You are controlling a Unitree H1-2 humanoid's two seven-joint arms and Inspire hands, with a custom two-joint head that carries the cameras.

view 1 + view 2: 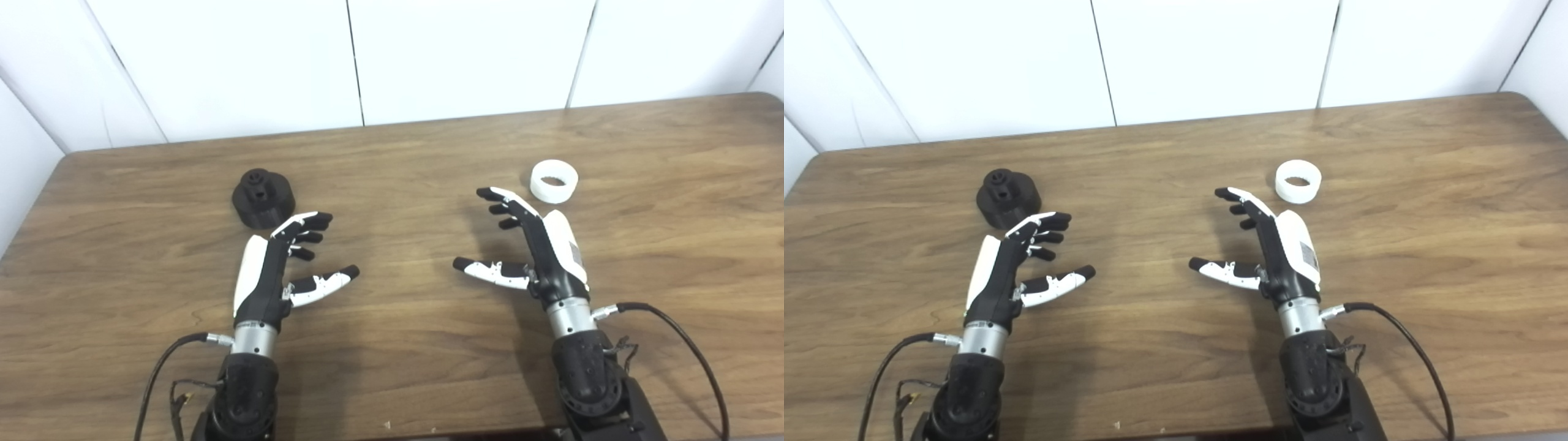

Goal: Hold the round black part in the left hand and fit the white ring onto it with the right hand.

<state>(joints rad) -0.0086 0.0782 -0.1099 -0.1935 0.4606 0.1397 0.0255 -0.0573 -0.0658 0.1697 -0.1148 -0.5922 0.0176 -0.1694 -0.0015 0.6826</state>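
The round black part [263, 198] lies on the wooden table [398, 343] at the left, a raised hub on its top. My left hand [278, 260] hovers just in front of it and slightly to its right, open, fingers spread and nothing in it. The white ring [554, 180] rests flat on the table at the right. My right hand [533, 242] is open just in front and left of the ring, fingertips close to it but apart, thumb pointing left.
White wall panels [429, 55] stand behind the table's far edge. Black cables [692, 349] trail from both wrists over the table's near part. Bare wood lies between the two hands and to the far right.
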